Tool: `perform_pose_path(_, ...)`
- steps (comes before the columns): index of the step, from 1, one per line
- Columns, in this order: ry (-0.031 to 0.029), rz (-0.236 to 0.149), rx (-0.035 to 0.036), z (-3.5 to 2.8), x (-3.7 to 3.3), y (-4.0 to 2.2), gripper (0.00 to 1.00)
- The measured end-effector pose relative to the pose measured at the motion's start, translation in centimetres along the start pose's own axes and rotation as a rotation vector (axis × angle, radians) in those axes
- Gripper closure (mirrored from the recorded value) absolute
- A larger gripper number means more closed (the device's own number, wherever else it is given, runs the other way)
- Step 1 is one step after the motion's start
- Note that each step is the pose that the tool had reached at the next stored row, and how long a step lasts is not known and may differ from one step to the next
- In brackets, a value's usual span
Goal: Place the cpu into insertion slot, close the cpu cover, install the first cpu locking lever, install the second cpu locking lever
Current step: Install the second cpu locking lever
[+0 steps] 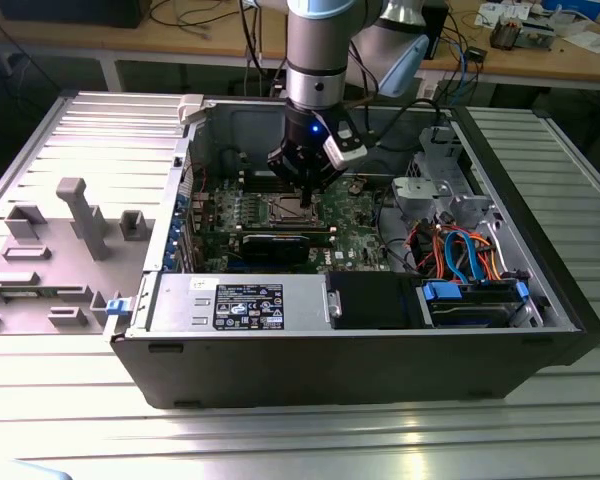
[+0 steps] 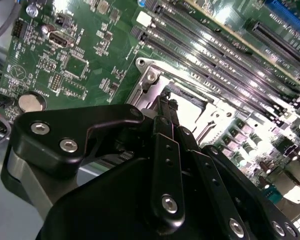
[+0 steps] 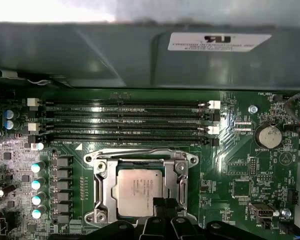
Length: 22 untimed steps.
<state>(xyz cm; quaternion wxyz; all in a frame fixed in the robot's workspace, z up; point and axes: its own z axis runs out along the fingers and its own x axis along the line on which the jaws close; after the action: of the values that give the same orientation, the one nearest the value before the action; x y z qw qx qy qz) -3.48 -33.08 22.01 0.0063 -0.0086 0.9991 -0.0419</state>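
The cpu (image 3: 140, 187), a square chip with a silver-grey top, lies flat in the insertion slot (image 3: 188, 161) on the green board. The cpu cover (image 3: 105, 190), a thin silver frame, is down around the chip. A thin wire lever (image 3: 130, 151) runs along the slot's side nearest the memory slots. My gripper (image 3: 162, 204) has its black fingers pressed together at the chip's edge, with nothing seen between them. In the second wrist view the gripper (image 2: 165, 100) has its fingertips just above the slot's metal rim (image 2: 149, 76). In the exterior view the gripper (image 1: 302, 182) hangs inside the open computer case, right over the slot (image 1: 290, 208).
Long memory slots (image 3: 130, 120) lie beside the socket, and a coin battery (image 3: 268, 136) sits off to one side. The case wall (image 3: 140, 55) rises behind the board. A black graphics card (image 1: 275, 243), power supply (image 1: 240, 300) and drive cage with cables (image 1: 460, 250) crowd the case.
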Motion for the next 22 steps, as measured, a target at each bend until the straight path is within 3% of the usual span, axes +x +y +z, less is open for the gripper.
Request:
perform_pose_path(6,0.0001,0.0,-0.0026,0.0,0.03,-0.72,0.89)
perform_pose_path(10,-0.0001,0.0,-0.003,-0.78,0.01,-0.92,0.89)
perform_pose_path(12,0.0,0.0,-0.0029,-0.75,0.04,-1.53,0.89)
perform_pose_path(15,0.0,0.0,-0.0029,-0.75,0.04,-1.87,0.89)
perform_pose_path(18,-0.0001,0.0,-0.0033,-1.48,0.04,-2.1,0.89)
perform_pose_path(20,-0.0001,0.0,-0.0094,-1.47,0.16,-2.35,0.89)
perform_pose_path(22,-0.0005,0.0,-0.0295,-1.42,0.45,-2.86,0.89)
